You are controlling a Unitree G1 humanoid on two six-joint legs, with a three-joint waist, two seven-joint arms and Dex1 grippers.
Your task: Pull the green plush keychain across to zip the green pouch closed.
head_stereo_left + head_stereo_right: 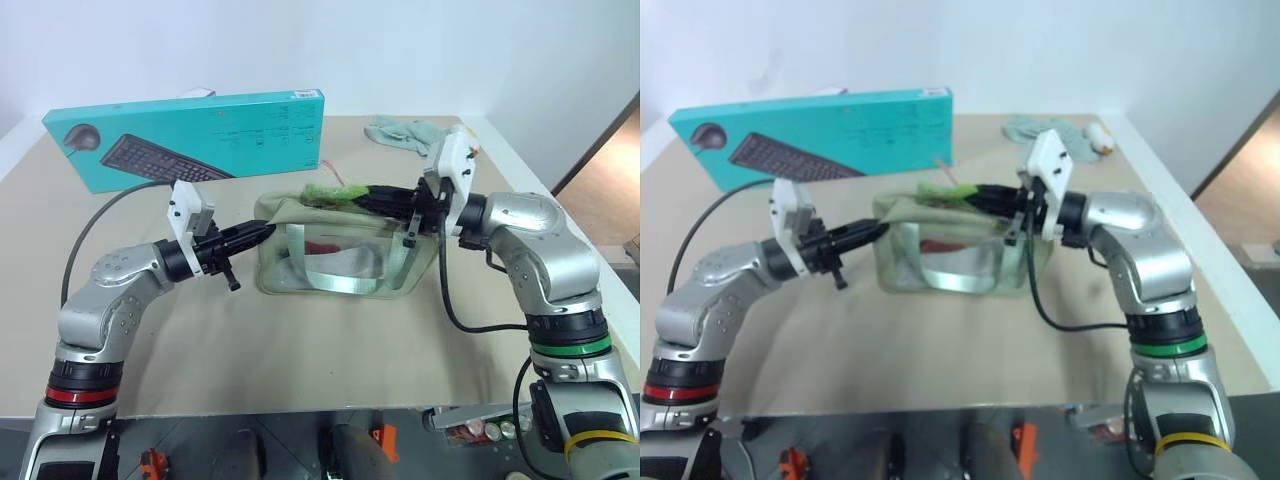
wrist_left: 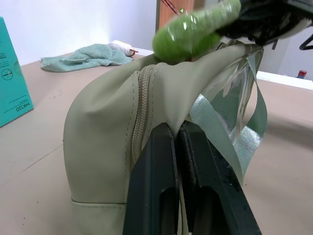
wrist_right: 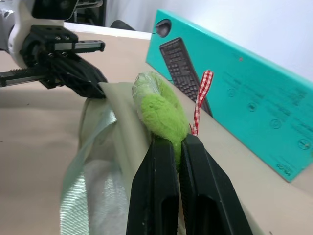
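Sage-green fabric, the pouch stands mid-surface, in front of a teal keyboard box. At its left end the left hand is pinched together on a fold of fabric beside the zipper. Along the pouch's top lies the keychain, a lime plush with a red-checked ribbon; the right hand is clamped on its near end, fingers level. A pale cloth sits at the far right corner.
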